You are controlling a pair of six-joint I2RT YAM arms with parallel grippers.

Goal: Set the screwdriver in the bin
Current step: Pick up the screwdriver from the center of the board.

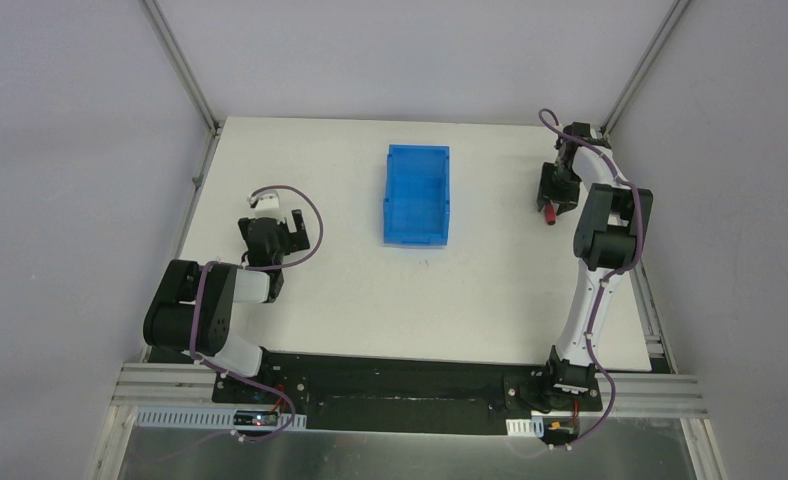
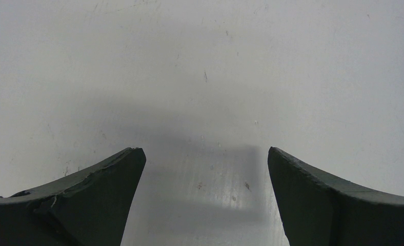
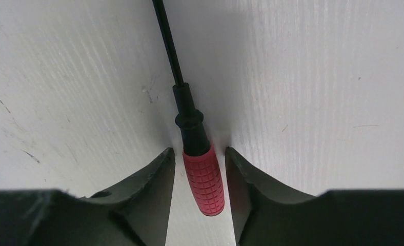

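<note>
The screwdriver [image 3: 204, 179] lies flat on the white table, red gridded handle towards the wrist, dark shaft running away. My right gripper [image 3: 200, 152] is down at the table with one finger on each side of the red handle. A narrow gap shows on both sides, so the jaws are open and not gripping. In the top view this gripper [image 1: 556, 196] is at the far right, with the red handle [image 1: 549, 213] showing just under it. The blue bin [image 1: 417, 195] stands open-topped at the table's middle back, to the left of it. My left gripper [image 1: 295, 230] is open and empty, left of the bin.
The left wrist view shows only bare white table between the open fingers [image 2: 113, 174]. Metal frame posts [image 1: 182, 65] rise at the back corners. The table's right edge [image 1: 642, 290] is close to the right arm.
</note>
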